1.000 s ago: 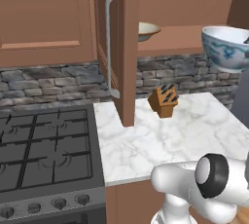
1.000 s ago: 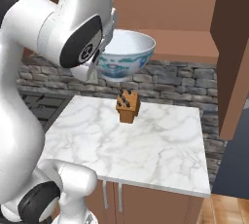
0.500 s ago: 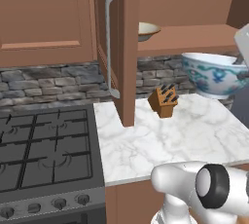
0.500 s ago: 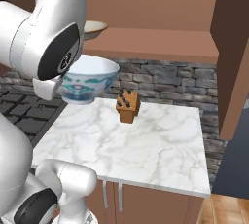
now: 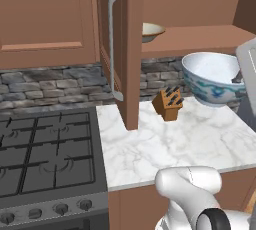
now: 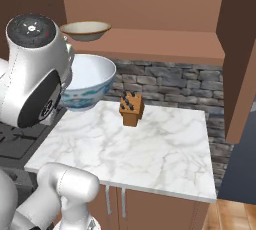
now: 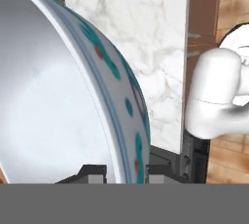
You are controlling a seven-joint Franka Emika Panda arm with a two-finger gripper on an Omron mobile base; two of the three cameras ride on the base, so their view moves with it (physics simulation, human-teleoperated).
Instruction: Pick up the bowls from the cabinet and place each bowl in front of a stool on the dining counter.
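The deep white bowl (image 5: 212,78) with the blue pattern hangs above the short marble worktop (image 5: 165,144), clear of the cabinet. My gripper (image 7: 125,172) is shut on its rim: one fingertip sits inside the bowl (image 7: 58,96) and one outside. From the right base view the bowl (image 6: 87,81) sits just beside my arm's large joint. The beige bowl (image 5: 150,31) rests on the cabinet shelf (image 5: 200,36), and it also shows from the other side (image 6: 86,30). The cabinet door (image 5: 130,49) stands open, its silver handle (image 5: 116,44) facing me. The dining counter is out of view.
A wooden knife block (image 5: 168,104) stands on the worktop near the stone backsplash, just left of the held bowl. A black gas stove (image 5: 45,149) adjoins the worktop on the left. A tall brown panel (image 6: 240,59) bounds the right side.
The held bowl has come down from shelf height and shifted a little left, now hanging low over the worktop by the knife block. The grip on its rim is unchanged.
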